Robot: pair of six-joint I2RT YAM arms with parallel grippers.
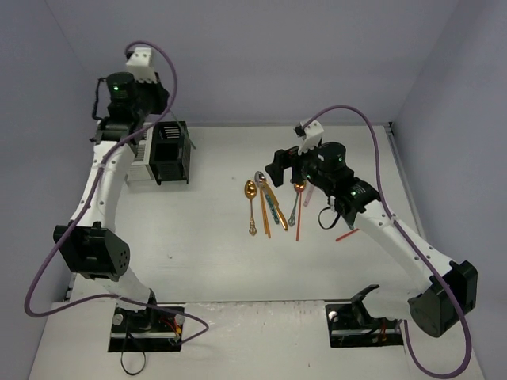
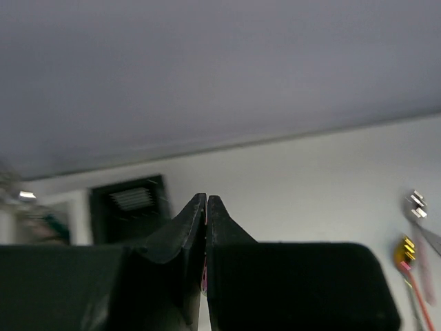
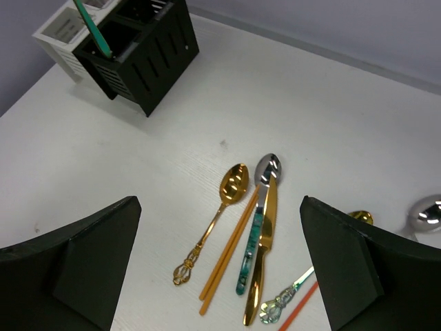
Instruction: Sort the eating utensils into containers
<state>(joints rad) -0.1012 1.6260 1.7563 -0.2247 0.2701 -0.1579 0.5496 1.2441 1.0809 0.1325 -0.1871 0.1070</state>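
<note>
Right claw point(image 3: 219, 203) wide apart over gold knife point(image 3: 264, 241); left claw point(image 2: 207, 201) together on teal sliver point(image 2: 204, 279).

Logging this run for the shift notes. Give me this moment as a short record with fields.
left gripper: shut on a thin teal item, kind unclear
right gripper: open, above the loose utensils
black caddy: no utensil seen standing in it
white caddy: beside the black one, contents unclear
on table: gold spoon, gold knife, orange chopsticks, with more close by
</note>
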